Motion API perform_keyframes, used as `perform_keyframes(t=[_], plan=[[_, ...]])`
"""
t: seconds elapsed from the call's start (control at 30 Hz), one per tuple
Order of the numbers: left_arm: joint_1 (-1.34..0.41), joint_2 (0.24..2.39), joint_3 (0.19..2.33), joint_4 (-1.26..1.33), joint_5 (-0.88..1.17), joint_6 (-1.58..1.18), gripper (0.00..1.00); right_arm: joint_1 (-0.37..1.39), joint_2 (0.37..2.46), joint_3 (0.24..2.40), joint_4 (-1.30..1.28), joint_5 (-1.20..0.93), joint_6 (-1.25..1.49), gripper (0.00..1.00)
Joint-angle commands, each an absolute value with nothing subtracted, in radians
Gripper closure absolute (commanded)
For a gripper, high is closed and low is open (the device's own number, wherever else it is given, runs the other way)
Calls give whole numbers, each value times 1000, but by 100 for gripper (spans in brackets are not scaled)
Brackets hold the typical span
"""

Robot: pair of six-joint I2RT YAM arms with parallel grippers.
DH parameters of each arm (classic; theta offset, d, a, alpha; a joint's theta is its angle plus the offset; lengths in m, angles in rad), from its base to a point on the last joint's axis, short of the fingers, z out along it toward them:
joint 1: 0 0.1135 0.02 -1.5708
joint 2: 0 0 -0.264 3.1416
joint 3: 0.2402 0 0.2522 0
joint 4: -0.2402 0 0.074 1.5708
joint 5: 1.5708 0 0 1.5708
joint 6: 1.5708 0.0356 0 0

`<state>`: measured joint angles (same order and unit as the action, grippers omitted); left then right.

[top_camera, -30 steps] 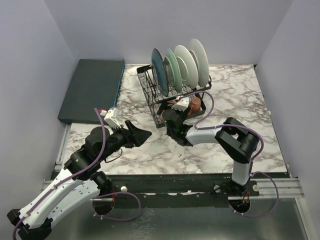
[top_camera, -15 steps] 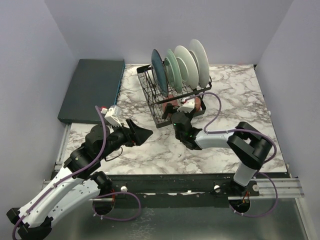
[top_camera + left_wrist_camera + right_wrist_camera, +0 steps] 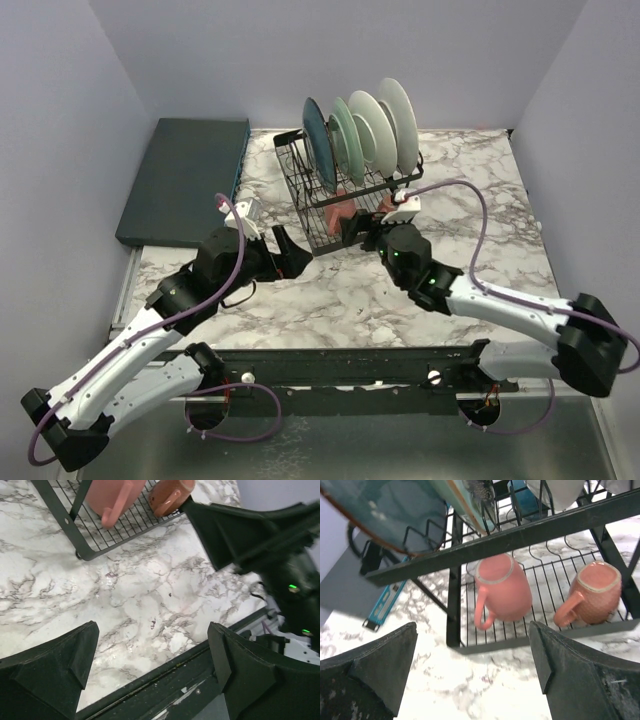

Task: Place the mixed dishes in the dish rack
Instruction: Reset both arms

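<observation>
Two pink mugs (image 3: 502, 592) are seen on the lower tier of the dish rack (image 3: 292, 170), side by side but apart, with handles turned toward its front edge. They appear to stand upside down, though the angle leaves this uncertain. Four plates (image 3: 372, 125) are stood on edge in the upper tier, with the dark teal plate (image 3: 314, 140) at the left end. The left gripper (image 3: 285, 252) is held over the marble table (image 3: 330, 300) near the rack's front left corner, its jaws spread wide and empty. The right gripper (image 3: 475, 650) is pointed at the mugs, its jaws likewise wide with nothing between them.
</observation>
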<state>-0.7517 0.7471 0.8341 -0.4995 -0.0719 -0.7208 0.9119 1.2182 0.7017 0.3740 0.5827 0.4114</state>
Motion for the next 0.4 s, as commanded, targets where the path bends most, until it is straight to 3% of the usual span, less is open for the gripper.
perform_keyframes(t=[0.0, 0.17, 0.37], plan=[[-746, 775, 903, -532, -175, -630, 1, 916, 1033, 713, -36, 507, 394, 0], [-746, 772, 927, -528, -246, -573, 1, 916, 840, 763, -396, 621, 467, 1], [-746, 756, 918, -489, -230, -558, 1, 916, 704, 719, -442, 615, 492, 0]])
